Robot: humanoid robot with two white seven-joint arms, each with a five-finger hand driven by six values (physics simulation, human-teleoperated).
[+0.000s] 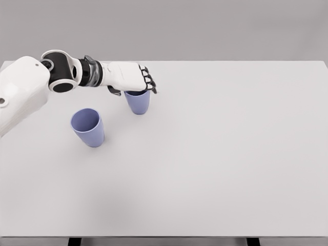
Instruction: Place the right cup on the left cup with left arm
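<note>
White left hand (134, 78) curls over the right cup's (138, 103) rim; arm outstretched.

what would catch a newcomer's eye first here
The left hand, reaching in from the upper left with its fingers over the rim of the right cup. Next, the left cup, upright and alone nearer the camera, on the pale table.

Just a wide, flat, pale grey tabletop (230, 154) here, dark legs peeking out below its front edge.
</note>
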